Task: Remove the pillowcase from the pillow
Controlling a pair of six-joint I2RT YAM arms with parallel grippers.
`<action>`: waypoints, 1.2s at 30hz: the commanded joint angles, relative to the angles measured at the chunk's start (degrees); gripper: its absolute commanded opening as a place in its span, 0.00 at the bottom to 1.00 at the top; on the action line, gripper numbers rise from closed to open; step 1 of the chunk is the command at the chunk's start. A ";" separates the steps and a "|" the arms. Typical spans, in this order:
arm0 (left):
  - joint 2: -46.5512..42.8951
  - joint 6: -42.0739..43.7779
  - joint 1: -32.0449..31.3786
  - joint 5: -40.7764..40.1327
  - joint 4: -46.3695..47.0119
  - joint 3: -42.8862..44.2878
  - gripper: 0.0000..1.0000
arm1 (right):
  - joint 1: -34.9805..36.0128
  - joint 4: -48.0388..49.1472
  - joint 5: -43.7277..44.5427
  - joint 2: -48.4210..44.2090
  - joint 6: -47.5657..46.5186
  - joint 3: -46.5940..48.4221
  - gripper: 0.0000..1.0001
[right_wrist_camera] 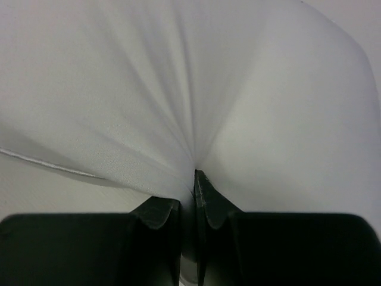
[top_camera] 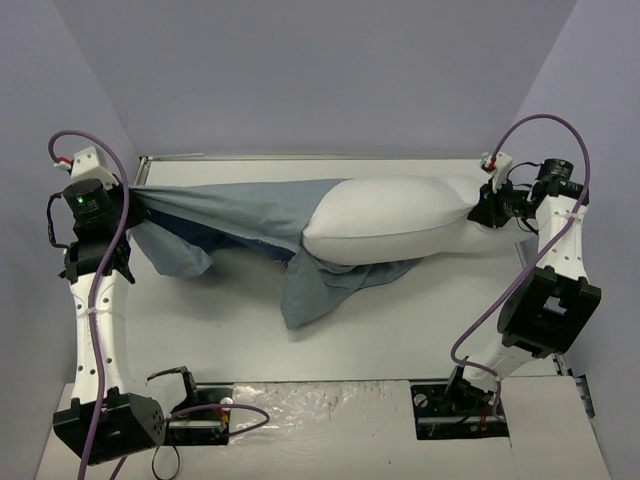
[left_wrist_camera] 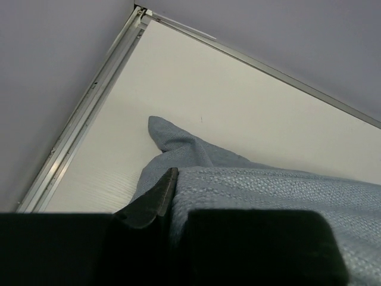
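Pillow [top_camera: 400,220] lies lengthways across the far part of the table [top_camera: 420,335], white and plump, most of it bare. Cannot tell if it rests fully on the table or is lifted a bit.

Pillowcase [top_camera: 245,210] is off the pillow's left end, pulled into a taut blue band running from that end out to the left gripper [top_camera: 128,190]. Its cloth lies behind and under the pillow's bare left tip. More blue cloth passes under the pillow's near side and sags onto the table in front of the pillow's left half. Another loose fold droops down near the left gripper, well left of the pillow.

Left gripper: clenched on a bunched edge of the pillowcase. In the left wrist view one dark finger [left_wrist_camera: 156,199] presses against the woven cloth; the other finger is hidden under the fabric.

Right gripper [top_camera: 480,210] is at the pillow's right end, pinching the white fabric. In the right wrist view both fingertips [right_wrist_camera: 202,185] are squeezed nearly together with pillow cloth puckered into creases between them.

Metal rail [top_camera: 300,157] runs along the table edge beyond the pillow. Purple cables [top_camera: 120,230] loop along both arms.
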 commanded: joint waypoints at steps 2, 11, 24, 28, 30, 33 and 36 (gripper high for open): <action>-0.57 1.24 2.87 -9.79 5.20 2.41 0.02 | -3.32 -4.05 5.07 -0.35 -12.89 -0.37 0.00; 0.40 4.60 -3.01 -7.17 3.61 2.68 0.02 | -2.10 -27.50 -0.10 1.94 -36.06 5.15 0.61; 4.44 4.94 -10.93 -6.63 1.07 3.11 0.02 | 14.43 -12.23 4.88 -2.74 -4.06 10.78 0.77; 5.15 4.95 -11.02 -6.02 -0.08 6.19 0.08 | 14.26 -8.36 5.86 0.53 11.67 13.34 0.75; 5.67 3.89 -11.02 -3.66 -0.08 6.55 0.11 | 14.26 -3.47 6.56 0.80 25.10 11.86 0.76; 6.90 2.05 -12.33 0.57 -0.17 6.20 0.11 | 14.60 6.79 15.13 -2.36 46.26 6.24 0.82; 7.43 1.34 -14.18 1.72 0.45 5.76 0.11 | 16.01 11.40 35.16 -6.58 55.80 2.89 0.97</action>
